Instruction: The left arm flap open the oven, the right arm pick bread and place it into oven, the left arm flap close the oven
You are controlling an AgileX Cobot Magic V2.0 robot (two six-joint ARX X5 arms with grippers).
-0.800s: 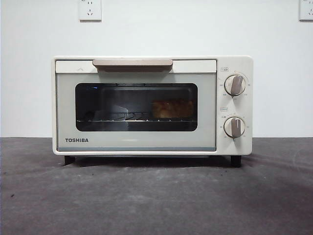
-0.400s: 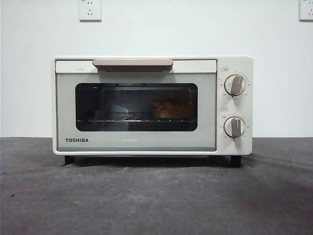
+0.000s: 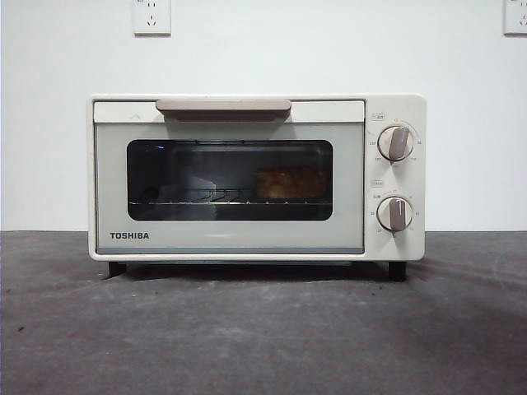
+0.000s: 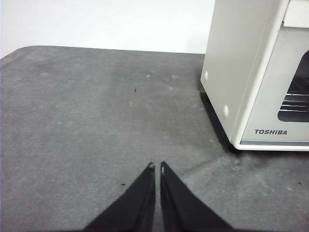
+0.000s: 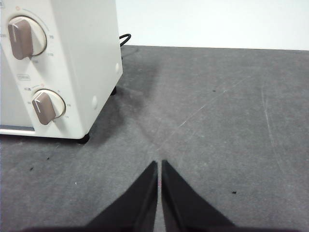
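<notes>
Behind the dark glass, on the right part of the wire rack (image 3: pixel 206 200), the bread (image 3: pixel 290 183) is lying inside the oven (image 3: pixel 255 177), and the door is sitting flush and shut under its beige handle (image 3: pixel 223 107). Judging from that, the task looks all but finished, and the step I am in seems to be resting both arms clear. To do it well, I am holding my left hand (image 4: pixel 155 167) over the bare desk (image 4: pixel 87 111) off the oven's left side, its jaws pressed together on nothing, and my right hand (image 5: pixel 159 164) over the desk off the oven's right side, likewise narrowed to a thin slit and empty. Neither is touching the oven, and neither is showing in the front view. I am keeping off the two knobs (image 5: pixel 24 37), which the right hand is facing, since a brush there could turn a setting. The bread is looking golden-orange and lumpy, dimmed by the tinted window, oblong, and much narrower than the window itself.
</notes>
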